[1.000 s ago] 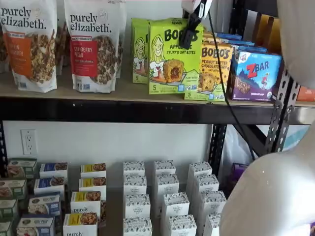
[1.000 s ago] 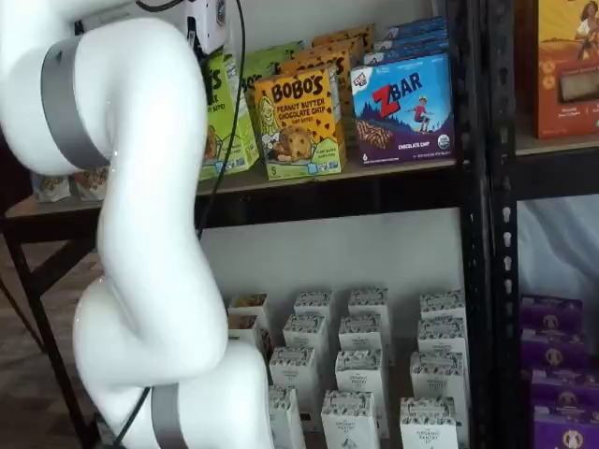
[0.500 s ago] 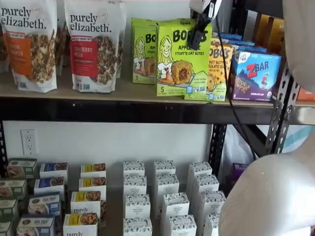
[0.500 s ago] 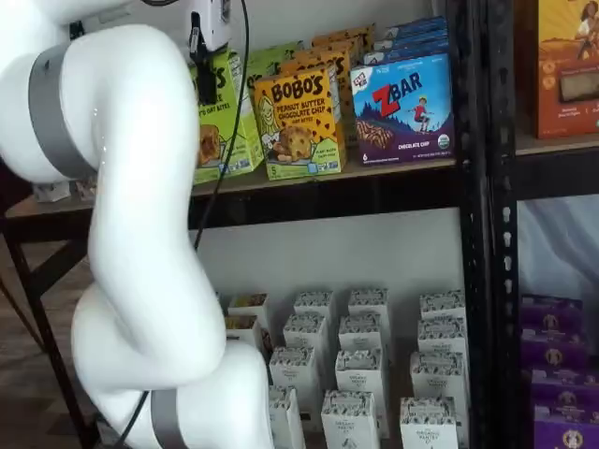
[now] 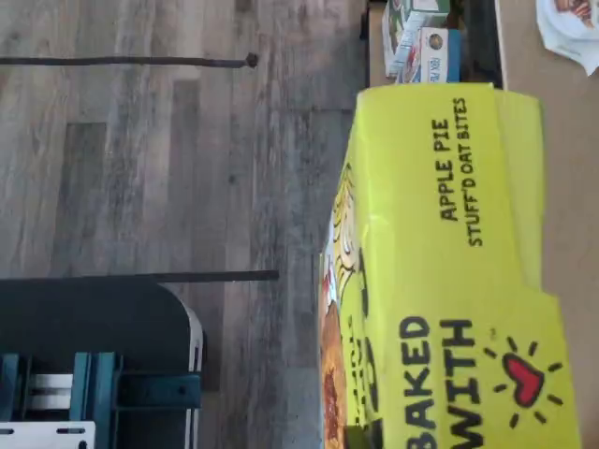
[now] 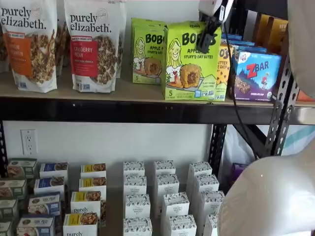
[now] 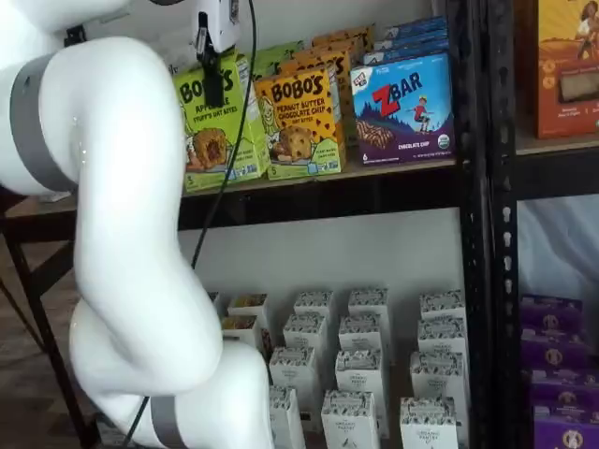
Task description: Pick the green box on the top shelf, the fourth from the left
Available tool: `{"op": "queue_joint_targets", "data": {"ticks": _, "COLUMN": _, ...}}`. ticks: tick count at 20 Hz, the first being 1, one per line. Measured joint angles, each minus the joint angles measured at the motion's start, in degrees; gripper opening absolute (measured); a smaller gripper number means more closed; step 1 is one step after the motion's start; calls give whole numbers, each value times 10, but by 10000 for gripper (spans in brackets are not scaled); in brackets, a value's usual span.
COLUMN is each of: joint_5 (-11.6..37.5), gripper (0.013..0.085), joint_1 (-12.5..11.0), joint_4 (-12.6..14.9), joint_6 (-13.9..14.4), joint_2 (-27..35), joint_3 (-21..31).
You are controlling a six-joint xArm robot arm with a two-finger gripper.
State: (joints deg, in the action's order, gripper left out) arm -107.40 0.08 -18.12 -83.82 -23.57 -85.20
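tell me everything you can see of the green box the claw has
The green box is a lime-green cardboard carton printed BOBO'S Apple Pie Stuff'd Oat Bites, with a cartoon blonde girl and an oat bite. It stands upright at the top shelf front edge, ahead of an identical box behind. The claw is shut on its top; the wrist view shows "baked with" and a heart.

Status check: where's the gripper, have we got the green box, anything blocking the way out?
Gripper shut on the green box. Box upright at the front edge of the top shelf, ahead of its row. No obstruction seen in front.
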Motion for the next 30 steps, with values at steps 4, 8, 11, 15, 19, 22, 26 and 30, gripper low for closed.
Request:
{"op": "queue_joint_targets", "data": {"ticks": 4, "joint_5": -4, "gripper": 250, "joint_1": -17, "joint_4": 1, "joint_6": -16, "joint_2": -11, "joint_3": 13}}
{"op": "queue_joint_targets", "data": {"ticks": 8, "joint_5": -4, "gripper": 250, "joint_1": -34, "joint_4": 2, "joint_6": -34, "joint_2": -27, "joint_3": 32}}
{"op": "queue_joint_targets", "data": {"ticks": 11, "joint_5": -8, "gripper": 250, "joint_1": -49, "joint_4": -3, "joint_6": -47, "joint_2": -38, "joint_3": 43}}
{"op": "queue_joint_targets", "data": {"ticks": 15, "joint_5": -17, "gripper": 250, "joint_1": -66, "joint_4": -6, "joint_6": -62, "joint_2": -48, "joint_3": 53}}
{"op": "queue_joint_targets", "data": {"ticks": 19, "joint_5": -21, "gripper": 250, "joint_1": -81, "joint_4": -4, "joint_6": -78, "joint_2": -62, "joint_3": 67}}
{"op": "queue_joint_targets", "data": {"ticks": 22, "joint_5": -21, "gripper": 250, "joint_1": -91, "joint_4": -4, "joint_6": -88, "joint_2": -71, "joint_3": 77}}
{"op": "queue_joint_targets", "data": {"ticks": 26, "joint_5": -26, "gripper": 250, "joint_1": -104, "joint_4": -3, "joint_6": -101, "joint_2": -80, "joint_3": 87}}
{"op": "queue_joint_targets", "data": {"ticks": 30, "joint_5": -25, "gripper": 250, "joint_1": -115, "joint_4": 2, "joint_6": -115, "joint_2": -90, "joint_3": 103}}
